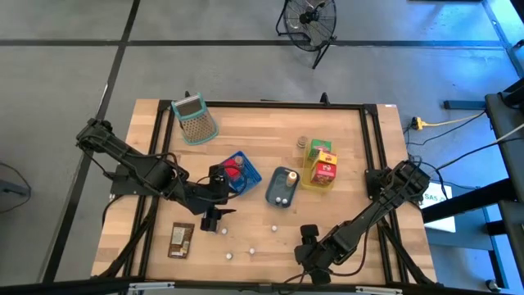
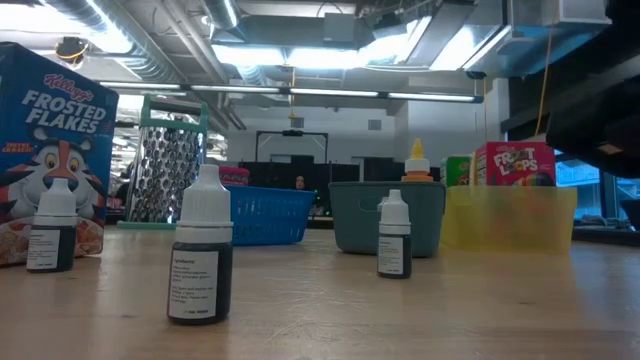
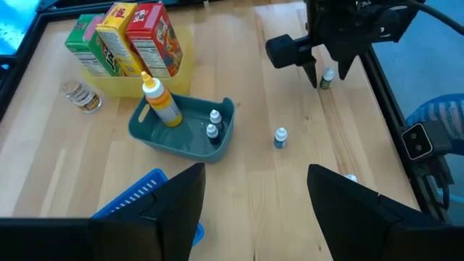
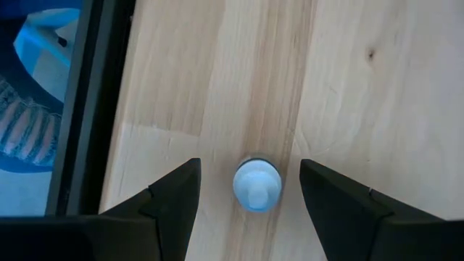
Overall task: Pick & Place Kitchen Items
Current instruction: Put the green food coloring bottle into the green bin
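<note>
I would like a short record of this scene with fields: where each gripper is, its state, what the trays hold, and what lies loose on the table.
left gripper: open, empty, above the table beside the blue tray
right gripper: open, straddling a small white-capped bottle near the table's front edge, not closed on it
teal tray: a yellow squeeze bottle and two small bottles
yellow tray: cereal boxes standing upright
loose: several small bottles, a brown packet, a grater

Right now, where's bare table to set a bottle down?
Free: the back middle strip between the grater and the yellow tray, and the front right corner past the right gripper. Crowded: the centre around the blue tray and teal tray, with loose bottles in front.
</note>
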Robot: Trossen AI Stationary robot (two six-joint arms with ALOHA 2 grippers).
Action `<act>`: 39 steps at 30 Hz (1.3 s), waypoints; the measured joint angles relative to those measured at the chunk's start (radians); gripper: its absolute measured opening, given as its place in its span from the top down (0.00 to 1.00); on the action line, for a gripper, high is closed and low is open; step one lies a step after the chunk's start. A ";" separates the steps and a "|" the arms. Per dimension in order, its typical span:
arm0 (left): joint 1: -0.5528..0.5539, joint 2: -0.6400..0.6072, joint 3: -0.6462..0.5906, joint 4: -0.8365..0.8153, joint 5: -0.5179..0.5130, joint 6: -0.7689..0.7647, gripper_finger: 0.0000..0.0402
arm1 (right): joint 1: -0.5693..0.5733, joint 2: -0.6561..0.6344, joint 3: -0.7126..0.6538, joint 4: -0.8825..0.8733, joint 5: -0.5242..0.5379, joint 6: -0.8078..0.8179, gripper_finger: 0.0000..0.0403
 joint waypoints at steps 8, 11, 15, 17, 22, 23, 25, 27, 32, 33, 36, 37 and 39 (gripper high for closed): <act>0.000 0.000 0.000 0.000 0.000 -0.004 0.40 | -0.002 0.000 0.000 -0.004 0.000 -0.008 0.48; 0.000 0.000 0.000 0.000 0.001 -0.016 0.40 | -0.006 0.005 0.000 -0.003 0.000 -0.008 0.52; 0.000 0.000 0.000 0.000 0.005 -0.020 0.40 | -0.012 0.014 0.000 0.012 -0.009 -0.008 0.57; 0.000 0.000 0.000 0.000 0.006 -0.027 0.40 | -0.015 0.014 0.000 0.012 -0.022 -0.008 0.60; -0.005 0.000 0.000 0.000 0.007 -0.029 0.40 | -0.015 0.014 0.000 0.012 -0.033 -0.008 0.64; -0.008 0.000 0.000 0.000 0.007 -0.029 0.40 | -0.015 0.014 0.000 0.012 -0.034 -0.008 0.65; -0.015 0.000 0.000 0.000 0.007 -0.029 0.40 | -0.015 0.014 0.000 0.015 -0.035 -0.008 0.67; -0.022 0.000 0.000 0.000 0.006 -0.029 0.40 | -0.015 0.014 0.000 0.018 -0.034 -0.008 0.70; -0.040 0.000 0.000 0.000 0.003 -0.028 0.40 | -0.015 0.014 0.000 0.023 -0.034 -0.008 0.75; -0.043 0.000 0.000 0.000 0.003 -0.028 0.40 | -0.015 0.014 0.000 0.024 -0.034 -0.008 0.76; -0.052 0.000 0.000 0.000 0.001 -0.028 0.40 | -0.015 0.014 0.000 0.024 -0.034 -0.007 0.78; -0.053 0.000 0.000 0.000 0.000 -0.028 0.40 | -0.015 0.014 0.000 0.024 -0.034 -0.003 0.78; -0.058 0.000 0.000 0.000 0.000 -0.028 0.40 | -0.015 0.014 0.000 0.024 -0.034 0.000 0.79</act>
